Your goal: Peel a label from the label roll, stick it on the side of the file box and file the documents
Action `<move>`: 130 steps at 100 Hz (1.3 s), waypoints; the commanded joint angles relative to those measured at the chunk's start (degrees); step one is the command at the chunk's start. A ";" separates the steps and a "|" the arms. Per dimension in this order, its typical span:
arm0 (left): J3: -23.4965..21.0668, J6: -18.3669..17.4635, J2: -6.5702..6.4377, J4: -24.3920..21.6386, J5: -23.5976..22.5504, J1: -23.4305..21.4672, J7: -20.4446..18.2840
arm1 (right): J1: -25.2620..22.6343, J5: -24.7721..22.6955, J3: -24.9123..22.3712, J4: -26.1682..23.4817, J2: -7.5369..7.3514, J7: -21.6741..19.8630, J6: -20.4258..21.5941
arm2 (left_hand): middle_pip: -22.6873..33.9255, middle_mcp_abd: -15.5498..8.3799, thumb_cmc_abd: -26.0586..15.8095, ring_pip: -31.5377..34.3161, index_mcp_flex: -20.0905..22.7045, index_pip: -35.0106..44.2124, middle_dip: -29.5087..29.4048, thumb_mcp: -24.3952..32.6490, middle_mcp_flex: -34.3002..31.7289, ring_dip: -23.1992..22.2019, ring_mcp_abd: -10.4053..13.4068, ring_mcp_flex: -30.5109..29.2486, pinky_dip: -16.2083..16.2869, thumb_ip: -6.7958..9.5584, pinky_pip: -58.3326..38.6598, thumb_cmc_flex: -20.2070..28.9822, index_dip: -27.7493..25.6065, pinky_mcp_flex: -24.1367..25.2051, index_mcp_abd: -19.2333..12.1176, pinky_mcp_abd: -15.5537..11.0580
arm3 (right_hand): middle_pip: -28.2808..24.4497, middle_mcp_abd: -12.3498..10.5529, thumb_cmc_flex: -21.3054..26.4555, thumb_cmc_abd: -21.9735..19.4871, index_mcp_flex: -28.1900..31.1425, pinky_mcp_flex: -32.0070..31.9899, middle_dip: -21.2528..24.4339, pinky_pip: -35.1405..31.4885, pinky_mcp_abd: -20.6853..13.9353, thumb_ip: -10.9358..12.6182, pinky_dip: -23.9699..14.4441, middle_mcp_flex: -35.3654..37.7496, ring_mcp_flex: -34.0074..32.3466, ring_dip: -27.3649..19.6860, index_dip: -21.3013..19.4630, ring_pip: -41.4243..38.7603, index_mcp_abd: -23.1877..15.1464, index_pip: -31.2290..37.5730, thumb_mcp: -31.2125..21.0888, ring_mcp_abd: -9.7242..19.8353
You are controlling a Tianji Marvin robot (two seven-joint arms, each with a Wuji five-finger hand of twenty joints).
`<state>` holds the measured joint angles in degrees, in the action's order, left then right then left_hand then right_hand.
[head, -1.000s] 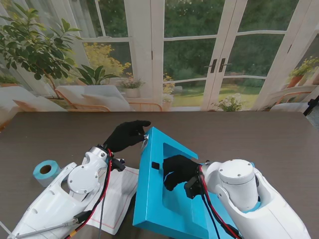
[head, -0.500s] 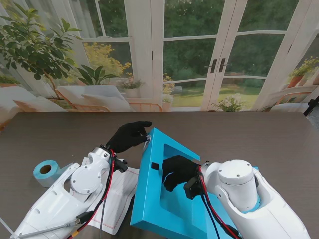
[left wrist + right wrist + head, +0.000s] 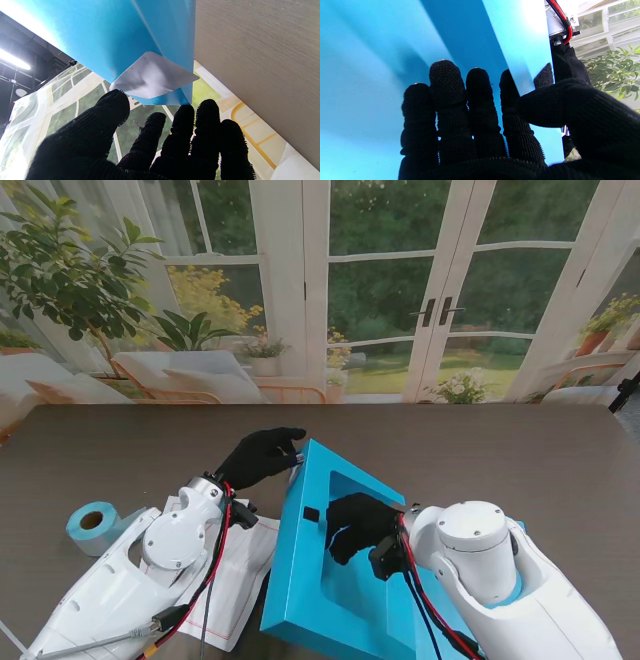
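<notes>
Since a second ago, the black-gloved left hand (image 3: 262,457) has edged slightly to the right along the far corner of the bright blue plastic file box (image 3: 335,565), and the box has tipped a little more. That hand's fingers (image 3: 183,130) are spread and hold nothing, close by a white rectangular label (image 3: 152,76) stuck on the box's side near that corner. The black-gloved right hand (image 3: 357,523) grips the box wall at its cut-out opening, four fingers (image 3: 460,100) inside and thumb outside. Left of the box, white paper documents (image 3: 240,570) lie on the dark brown table (image 3: 500,450) under the left arm. Farther left sits the light blue label roll (image 3: 92,525), well apart from the box.
</notes>
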<state>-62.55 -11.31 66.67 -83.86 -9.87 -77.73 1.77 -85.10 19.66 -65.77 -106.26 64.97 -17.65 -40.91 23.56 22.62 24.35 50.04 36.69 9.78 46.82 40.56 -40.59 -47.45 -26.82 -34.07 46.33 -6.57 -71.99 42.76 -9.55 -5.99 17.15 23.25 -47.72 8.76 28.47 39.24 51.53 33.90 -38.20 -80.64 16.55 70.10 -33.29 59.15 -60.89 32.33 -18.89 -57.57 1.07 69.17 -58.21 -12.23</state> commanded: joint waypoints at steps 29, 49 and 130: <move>-2.66 1.06 -0.15 -1.88 -0.04 -2.24 -1.75 | 0.52 -0.64 -0.52 0.13 0.52 -0.08 -0.44 | -6.25 -0.97 -3.18 -6.22 -0.79 -1.98 -6.71 -4.63 0.04 2.27 -3.97 2.42 -0.74 0.93 3.69 -2.13 0.15 2.99 -0.23 -1.13 | 0.43 -0.62 0.81 1.27 1.23 -6.23 -0.99 0.01 -2.62 1.95 0.51 0.79 -1.83 0.34 -1.62 -0.78 -4.01 1.68 -2.10 0.31; -4.30 1.36 -0.48 -3.01 -0.58 -3.41 -2.24 | 0.91 -1.66 -0.37 0.42 0.52 0.19 -0.61 | -7.79 -0.89 -3.73 -6.90 -0.55 -2.01 -7.70 -5.16 -0.61 2.56 -4.06 2.57 -0.95 1.00 4.28 -2.16 0.10 3.13 -0.29 -0.99 | 0.43 -0.69 0.77 1.33 1.29 -6.08 -0.98 -0.03 -2.62 1.91 0.51 0.86 -1.92 0.32 -1.63 -0.77 -4.07 1.72 -2.03 0.43; -7.02 3.34 -1.08 -5.82 -2.11 -7.03 -3.05 | 7.79 -12.72 3.34 9.62 -1.21 -3.77 2.27 | -13.00 -0.57 -4.73 -9.70 0.49 -2.02 -8.23 -6.06 -3.00 3.90 -3.93 3.24 -1.81 1.21 6.85 -1.74 -0.06 3.79 -0.19 -1.02 | 0.46 -1.57 0.46 1.64 1.56 -5.13 -0.91 -0.12 -3.05 1.33 0.71 1.44 -3.02 0.11 -1.55 -0.48 -5.20 1.81 -1.32 1.29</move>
<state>-69.47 -8.46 65.60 -88.95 -11.89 -84.25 -0.24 -78.13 7.54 -62.68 -97.36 64.18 -19.89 -39.28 11.45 22.40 21.81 40.65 36.83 8.73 38.98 35.37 -42.62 -43.88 -28.25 -32.20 45.29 -6.57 -66.45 42.75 -9.55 -3.98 17.15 23.80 -47.72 8.76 28.47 39.24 51.53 33.90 -38.20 -80.64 16.07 70.10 -33.27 59.15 -60.88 32.33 -18.91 -57.57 -1.71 69.53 -58.21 -12.16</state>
